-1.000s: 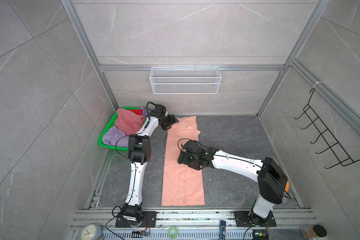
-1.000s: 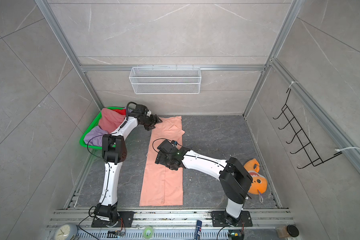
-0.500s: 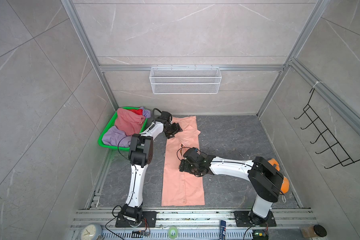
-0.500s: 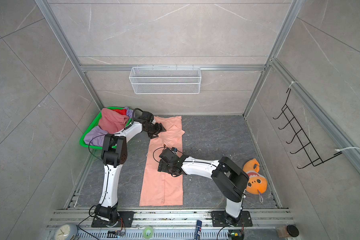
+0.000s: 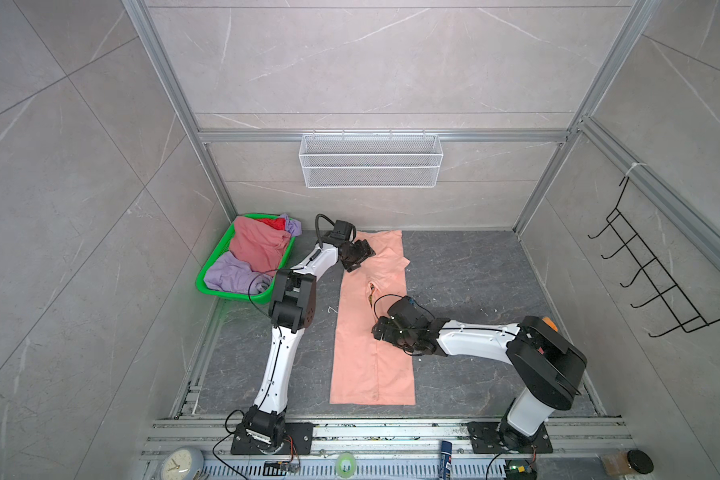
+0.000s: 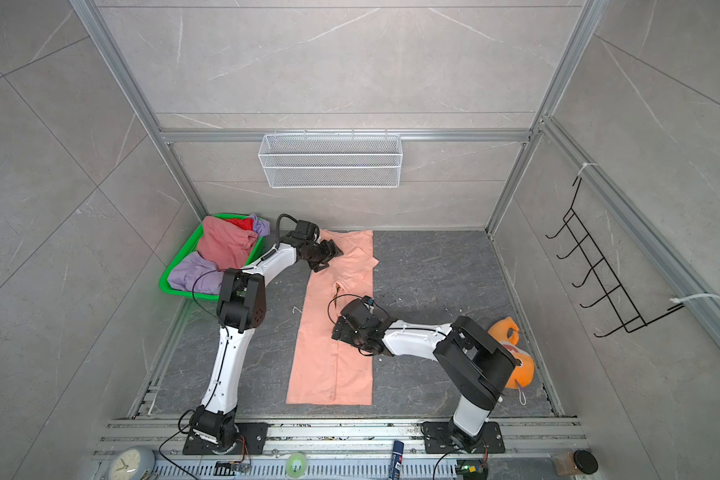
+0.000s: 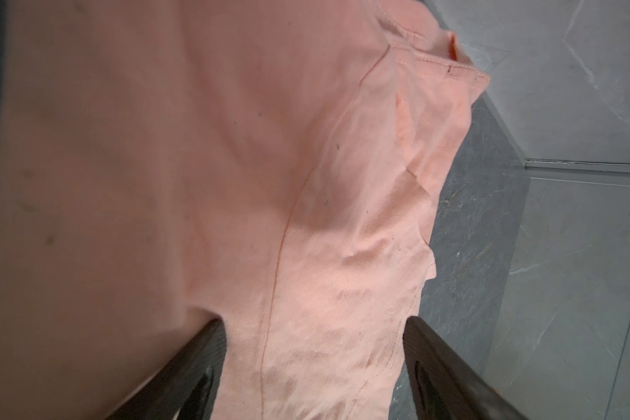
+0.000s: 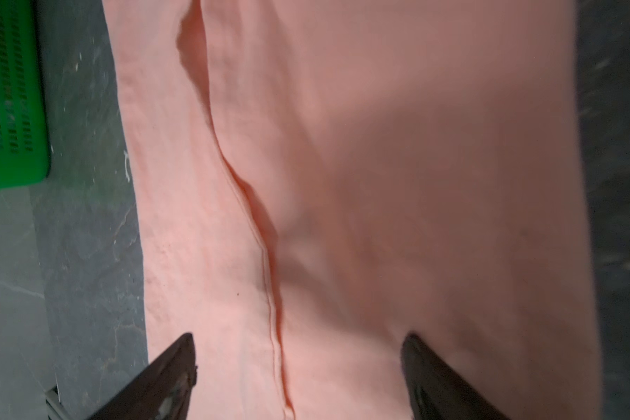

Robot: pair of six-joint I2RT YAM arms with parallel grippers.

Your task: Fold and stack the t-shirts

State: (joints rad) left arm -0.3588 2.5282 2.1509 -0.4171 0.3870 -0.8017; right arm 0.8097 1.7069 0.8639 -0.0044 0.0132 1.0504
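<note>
A peach-salmon t-shirt [image 5: 371, 365] [image 6: 329, 374] lies on the dark floor, folded into a long narrow strip running from front to back. My left gripper [image 5: 360, 258] [image 6: 329, 257] stands open low over the strip's far left edge, near the sleeve; the left wrist view shows shirt cloth [image 7: 233, 163] between the spread fingers of that gripper [image 7: 313, 327]. Over the middle of the strip my right gripper [image 5: 377, 328] [image 6: 336, 330] is open, straddling a lengthwise fold seam [image 8: 270, 276]. Dusty pink [image 5: 258, 245], lavender [image 5: 229, 274] and red [image 5: 273, 224] t-shirts lie crumpled in the basket.
A green mesh basket [image 5: 208, 270] [image 8: 11, 91] sits at the back left by the wall. An orange plush toy [image 6: 516, 361] lies behind the right arm. On the back wall hangs a white wire basket [image 5: 371, 160]; a black hook rack [image 5: 657, 282] is on the right wall.
My left gripper has moved from beside the shirt's far left corner onto its edge. The right gripper has drawn back a little toward the front along the strip, its arm folding in.
</note>
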